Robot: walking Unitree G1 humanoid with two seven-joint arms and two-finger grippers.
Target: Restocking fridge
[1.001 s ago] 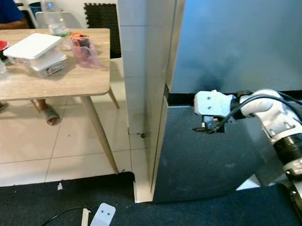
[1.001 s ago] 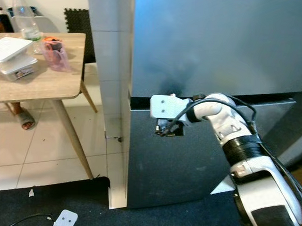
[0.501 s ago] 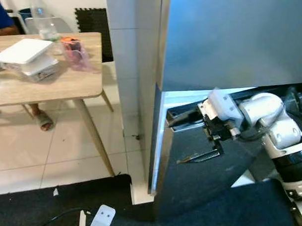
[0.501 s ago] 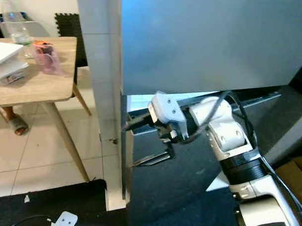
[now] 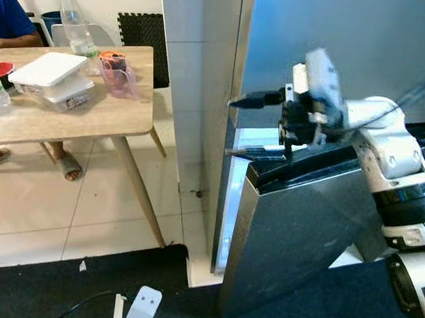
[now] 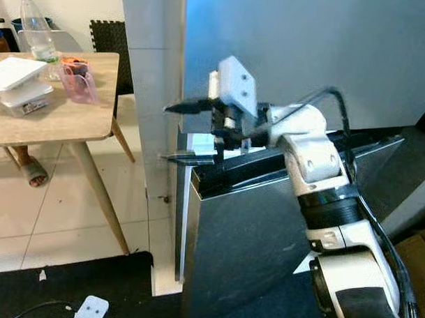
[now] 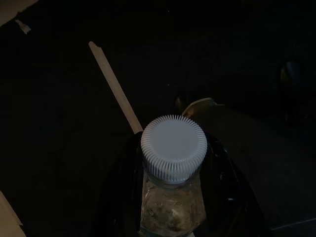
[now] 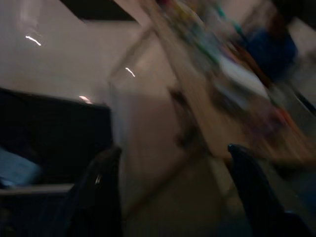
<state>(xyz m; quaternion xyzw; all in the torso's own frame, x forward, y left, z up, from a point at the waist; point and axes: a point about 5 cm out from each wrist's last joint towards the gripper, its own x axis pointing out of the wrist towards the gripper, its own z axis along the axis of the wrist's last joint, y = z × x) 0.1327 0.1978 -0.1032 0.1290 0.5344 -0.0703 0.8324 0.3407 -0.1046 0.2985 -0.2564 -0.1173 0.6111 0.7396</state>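
**Bottle in the left claw, fridge door part open**

The task's thing was a small bottle (image 7: 173, 192) with a white ribbed cap (image 7: 174, 155), seen from above in the left wrist view, standing upright between the two black fingers (image 7: 118, 192) of the left gripper (image 7: 173, 207), which were closed against its sides just below the cap. The body looked clear and part filled, though the view was too dark to name the contents. Judged from that, it should be stiff and fairly light but smooth-walled, so it could slip downward in a side pinch. The neck under the cap's ridge seemed the safest place to hold, and it ought to be set down upright rather than dropped.

Ahead of the robot stood the grey fridge (image 5: 342, 52). Its lower door (image 5: 301, 232) stood swung part-way out, with a bright strip of the lit interior showing along its left edge. The right gripper (image 5: 257, 126) was raised beside that door's top corner, its fingers spread wide with nothing between them; the arm was blurred.

Off to the left, well apart from the fridge, a wooden table (image 5: 95, 113) carried white lidded boxes (image 5: 51, 76), a pink cup (image 5: 118, 72) and a water bottle (image 5: 74, 25). A person's sandalled foot (image 5: 67, 164) showed beneath it.
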